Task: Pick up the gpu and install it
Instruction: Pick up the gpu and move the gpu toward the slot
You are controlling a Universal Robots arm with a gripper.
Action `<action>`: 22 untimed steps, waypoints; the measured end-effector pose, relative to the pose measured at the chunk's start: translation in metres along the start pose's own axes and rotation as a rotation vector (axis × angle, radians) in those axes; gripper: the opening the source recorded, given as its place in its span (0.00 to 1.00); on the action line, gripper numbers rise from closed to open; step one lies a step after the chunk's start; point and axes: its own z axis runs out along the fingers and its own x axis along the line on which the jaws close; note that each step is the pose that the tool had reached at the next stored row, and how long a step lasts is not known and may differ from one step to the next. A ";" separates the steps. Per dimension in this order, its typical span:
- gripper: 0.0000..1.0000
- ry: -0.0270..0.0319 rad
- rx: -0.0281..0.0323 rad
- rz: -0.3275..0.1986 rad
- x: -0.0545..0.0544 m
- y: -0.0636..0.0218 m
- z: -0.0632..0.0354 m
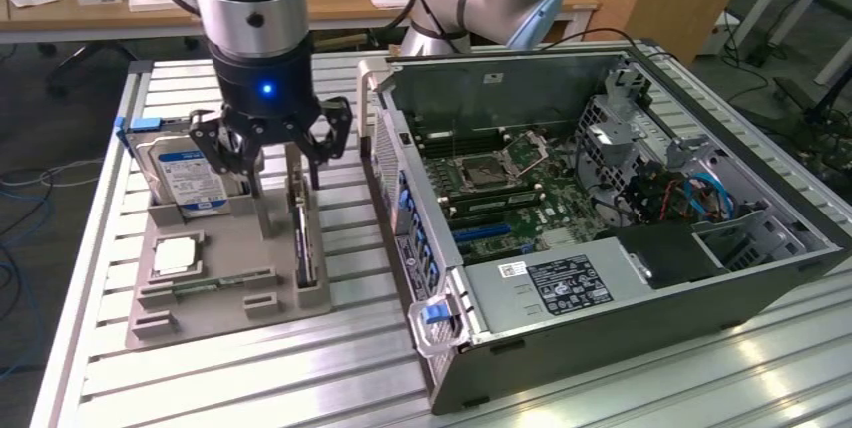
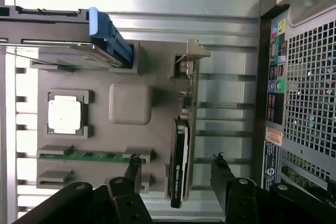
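Farthest to the exterior view's left, a hard drive (image 1: 187,177) stands in the grey tray (image 1: 237,238) on the slatted tabletop (image 1: 266,388), with a processor chip (image 1: 178,256) beside it. Next, the gpu (image 1: 303,243) stands on its long edge in the tray's slot, directly under the gripper (image 1: 282,177), whose jaws are spread wide and empty, one on each side of the card. It looks light and stiff but fragile, best pinched across its flat faces mid-length. At the right sits the open computer case (image 1: 600,199).
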 end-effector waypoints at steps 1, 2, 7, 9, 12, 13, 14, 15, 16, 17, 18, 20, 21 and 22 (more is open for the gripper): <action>0.65 0.0000 -0.0001 0.000 0.000 0.0000 0.0009; 0.65 -0.0001 -0.0001 0.000 -0.001 -0.0001 0.0019; 0.65 0.0000 -0.0002 0.000 -0.001 -0.0003 0.0066; 0.65 -0.0001 -0.0003 0.000 -0.002 -0.0004 0.0085; 0.65 0.0000 -0.0004 0.000 -0.003 -0.0005 0.0112; 0.65 0.0000 -0.0004 0.000 -0.003 -0.0006 0.0122; 0.65 0.0000 -0.0004 0.000 -0.003 -0.0006 0.0133; 0.65 0.0000 -0.0004 0.000 -0.004 -0.0008 0.0146; 0.65 0.0000 -0.0004 0.000 -0.004 -0.0011 0.0162; 0.65 0.0000 -0.0004 0.000 -0.004 -0.0015 0.0177; 0.65 0.0000 -0.0005 0.000 -0.004 -0.0021 0.0191; 0.65 -0.0001 -0.0005 0.000 -0.004 -0.0032 0.0221; 0.65 -0.0001 -0.0005 0.000 -0.004 -0.0034 0.0239; 0.65 -0.0002 -0.0005 0.001 -0.004 -0.0035 0.0256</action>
